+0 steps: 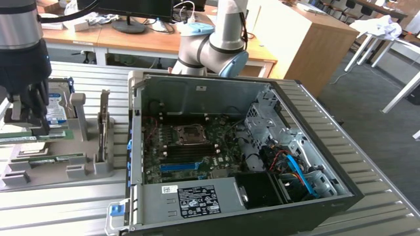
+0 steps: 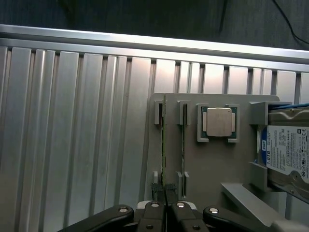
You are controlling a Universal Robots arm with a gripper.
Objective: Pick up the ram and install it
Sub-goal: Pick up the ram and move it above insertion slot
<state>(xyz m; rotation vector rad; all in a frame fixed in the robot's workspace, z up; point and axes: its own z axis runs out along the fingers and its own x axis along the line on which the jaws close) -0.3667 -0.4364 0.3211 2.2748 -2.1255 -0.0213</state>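
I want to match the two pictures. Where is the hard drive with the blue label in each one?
Exterior view: hard drive sits in the grey holder, at the exterior view's left.
Wrist view: hard drive in the same holder, near the square processor.
Shared landmark: the grey holder.

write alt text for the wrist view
The gripper is closed on the middle of the ram, which is held in the air above a grey holder on a slatted metal table. A second stick, a processor and a hard drive sit in the same holder.
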